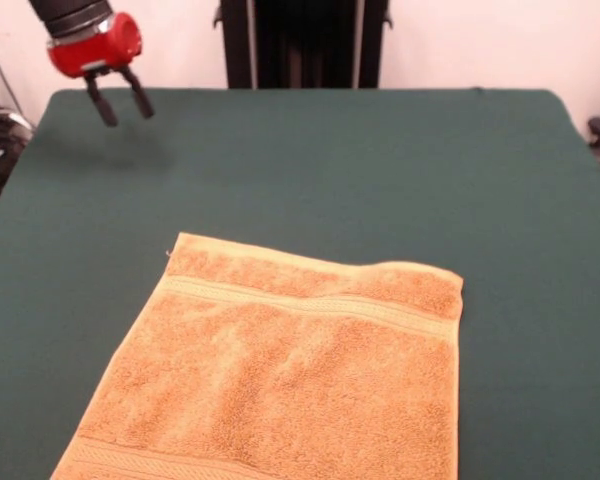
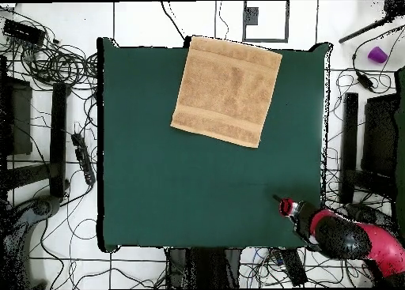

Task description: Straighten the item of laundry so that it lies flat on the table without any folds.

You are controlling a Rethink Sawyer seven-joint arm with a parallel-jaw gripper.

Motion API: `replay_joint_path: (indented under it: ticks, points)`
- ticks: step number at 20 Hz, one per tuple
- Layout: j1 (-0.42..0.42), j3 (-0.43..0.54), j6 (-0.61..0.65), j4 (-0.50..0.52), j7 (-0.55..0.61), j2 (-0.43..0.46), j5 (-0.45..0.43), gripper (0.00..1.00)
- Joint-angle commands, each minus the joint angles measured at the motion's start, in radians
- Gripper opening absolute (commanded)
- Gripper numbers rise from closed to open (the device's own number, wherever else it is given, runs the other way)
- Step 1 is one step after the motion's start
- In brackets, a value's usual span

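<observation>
golden-orange towel [image 1: 280,370] lies spread on the green desk [image 1: 380,170], slightly skewed, reaching the edge farthest from the robot. the hand [image 1: 119,104] hovers empty, fingers parted, near the opposite corner by the robot's base, well apart, diagonally across from the towel.

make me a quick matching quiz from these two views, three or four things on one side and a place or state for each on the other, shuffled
Things
1. towel
2. pincer
3. table
4. purple object

Places or states
A. open, holding nothing, above a table corner near the robot's base
B. on the floor, off the table
C. spread flat, reaching the table edge opposite the robot
D. dark green, lying under the towel

Pairs: 1-C, 2-A, 3-D, 4-B
</observation>
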Motion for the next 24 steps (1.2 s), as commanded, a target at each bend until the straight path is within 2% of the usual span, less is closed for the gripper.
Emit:
replay_joint_path:
  ticks: [1, 5, 6, 9, 21, 24]
  points:
    - [0.079, 0.029, 0.051, -0.093, -0.279, -0.021, -0.076, 1.0]
    - [0.099, 0.013, 0.037, -0.096, -0.223, -0.033, -0.09, 1.0]
    - [0.108, 0.005, 0.046, -0.099, -0.201, -0.038, -0.086, 0.0]
    - [0.133, -0.023, 0.086, -0.109, -0.175, -0.053, -0.078, 0.0]
    - [0.156, -0.057, 0.069, -0.109, -0.105, -0.065, -0.048, 0.0]
    - [0.141, -0.036, 0.057, -0.107, -0.141, -0.059, -0.051, 0.0]
